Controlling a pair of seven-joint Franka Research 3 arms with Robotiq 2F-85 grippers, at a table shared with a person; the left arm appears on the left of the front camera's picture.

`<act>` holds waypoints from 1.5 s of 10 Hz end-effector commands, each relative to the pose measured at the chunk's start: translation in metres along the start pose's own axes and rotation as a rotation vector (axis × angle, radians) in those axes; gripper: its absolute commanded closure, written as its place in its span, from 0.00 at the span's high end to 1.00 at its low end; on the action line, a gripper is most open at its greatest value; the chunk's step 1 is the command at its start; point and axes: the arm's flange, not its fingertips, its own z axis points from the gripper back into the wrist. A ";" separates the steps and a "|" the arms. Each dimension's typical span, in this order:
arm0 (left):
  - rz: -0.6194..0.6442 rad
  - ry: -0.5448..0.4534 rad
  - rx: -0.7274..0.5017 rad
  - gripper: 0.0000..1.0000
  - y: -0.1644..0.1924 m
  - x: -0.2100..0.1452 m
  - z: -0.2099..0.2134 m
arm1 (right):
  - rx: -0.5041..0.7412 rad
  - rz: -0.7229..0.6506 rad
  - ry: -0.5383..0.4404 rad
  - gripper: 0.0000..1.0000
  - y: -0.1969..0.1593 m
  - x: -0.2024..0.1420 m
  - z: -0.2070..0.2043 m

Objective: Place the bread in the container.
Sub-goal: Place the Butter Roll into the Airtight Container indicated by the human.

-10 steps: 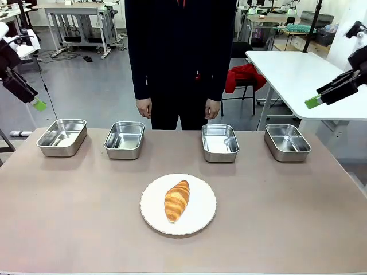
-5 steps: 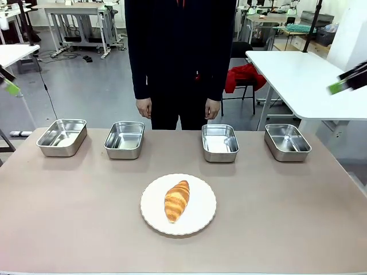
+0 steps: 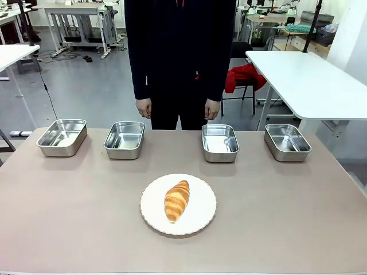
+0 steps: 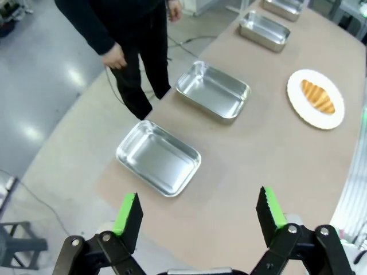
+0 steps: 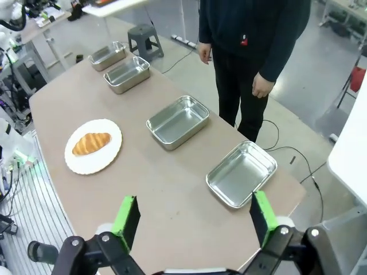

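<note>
Blk left end effector (image 4: 199,209), green pads (image 4: 127,213)

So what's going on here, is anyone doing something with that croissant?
Nothing is being handled. The croissant lies on the white plate mid-table, and the four steel pans in the row beyond it are empty. The robot's left hand and right hand hang open, high near the ends of the table, holding nothing. The person stands at the far side, arms down.

Left hand (image 4: 198,215), right hand (image 5: 192,220) farther out.
</note>
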 end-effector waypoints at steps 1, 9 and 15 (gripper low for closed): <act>-0.039 -0.061 -0.009 1.00 0.000 -0.006 0.010 | 0.021 0.027 -0.027 1.00 -0.002 -0.003 0.003; -0.005 -0.144 -0.029 1.00 -0.010 -0.006 0.025 | 0.028 0.036 -0.078 1.00 0.001 -0.013 0.015; 0.025 -0.150 -0.023 1.00 -0.012 -0.008 0.028 | 0.033 0.024 -0.088 1.00 0.001 -0.012 0.015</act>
